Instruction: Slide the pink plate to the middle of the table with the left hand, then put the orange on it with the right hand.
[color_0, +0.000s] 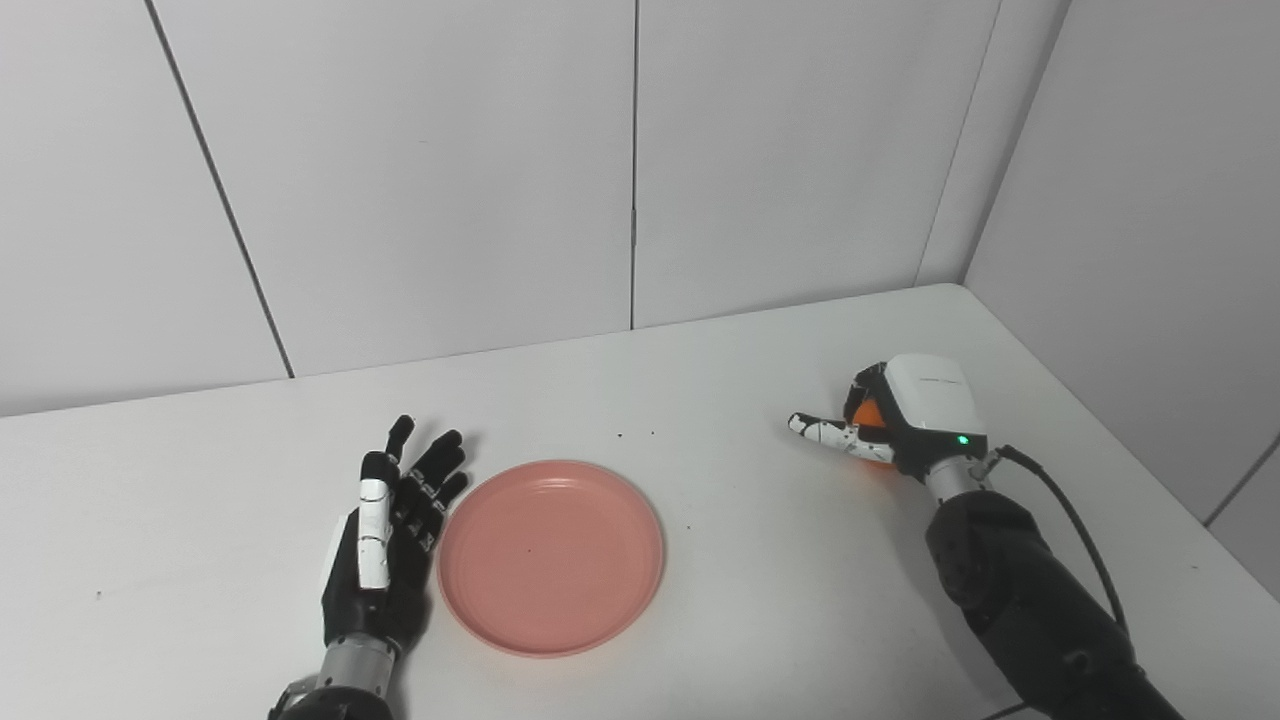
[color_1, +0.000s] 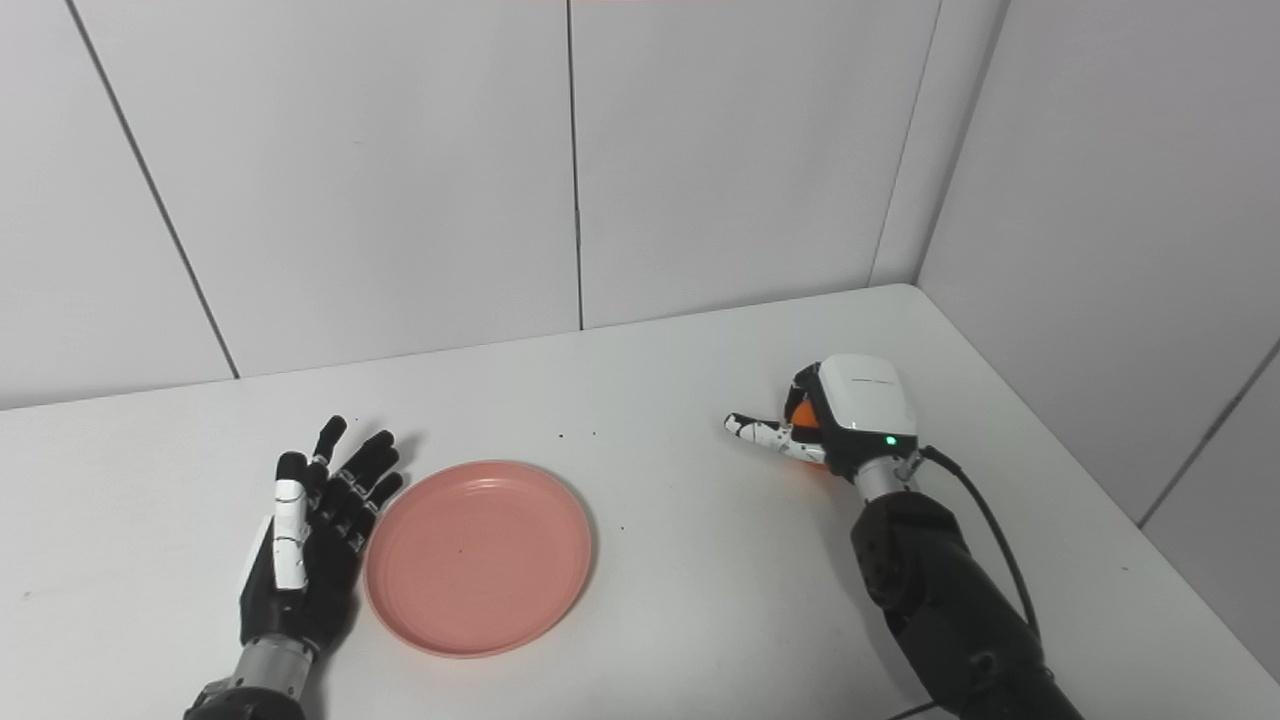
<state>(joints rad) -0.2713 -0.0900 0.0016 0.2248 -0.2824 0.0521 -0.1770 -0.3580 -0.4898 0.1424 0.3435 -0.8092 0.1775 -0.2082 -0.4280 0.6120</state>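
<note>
White panels back the table (color_0: 700, 380); my left hand (color_0: 385, 535) rests spread and empty against the pink plate (color_0: 550, 557), mid-table toward the near edge. My right hand (color_0: 900, 415) cups the orange (color_0: 866, 414) near the right edge, so I'd lift it clear before carrying across.

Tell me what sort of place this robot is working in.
Probably a lab or test cell rather than a home: a bare white table boxed in by plain white wall panels, with only a pink plate beside the open left hand and an orange under the right hand.
</note>
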